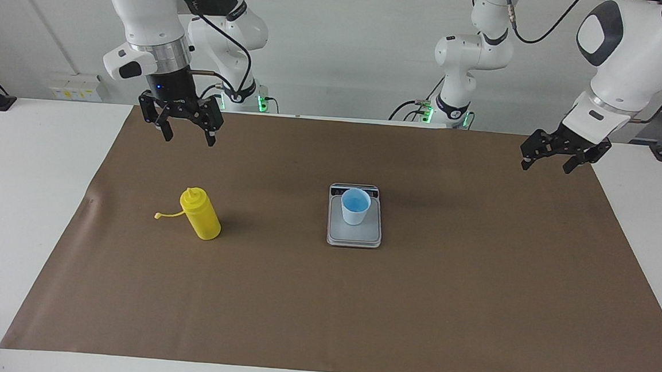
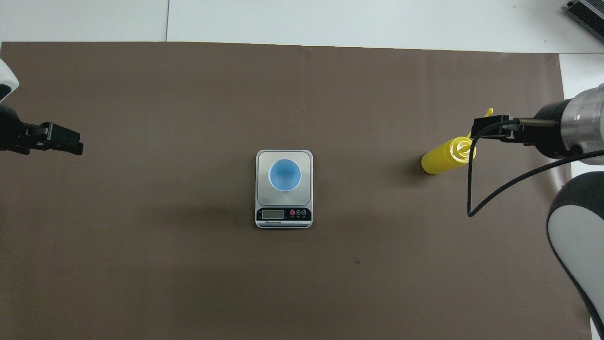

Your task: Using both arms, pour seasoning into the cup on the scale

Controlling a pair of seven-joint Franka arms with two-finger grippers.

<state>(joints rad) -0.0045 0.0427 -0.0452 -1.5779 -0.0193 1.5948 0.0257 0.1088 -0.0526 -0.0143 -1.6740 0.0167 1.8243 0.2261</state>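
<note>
1. Two white arms hang over a table. The right arm comes down almost straight, its wrist vertical, and the right gripper points down over the brown mat at the right arm's end, with its fingers spread apart and nothing between them.
2. The left arm bends down from a big white elbow and waits. The left gripper hangs over the mat's edge at the left arm's end, pointing down, its fingers apart and holding nothing.
3. The yellow bottle stands upright on the mat at the right arm's end, clear of the right gripper and untouched. Its small cap hangs out on a thin strap toward the table's end.
4. The scale lies flat at the middle of the mat, its dark display strip on the edge nearer to the robots.
5. The light blue cup stands upright on the scale's plate, well apart from the bottle.
6. The mat covers most of a white table. The wall at the robots' end is plain white, and green lights glow at the two arm bases.
</note>
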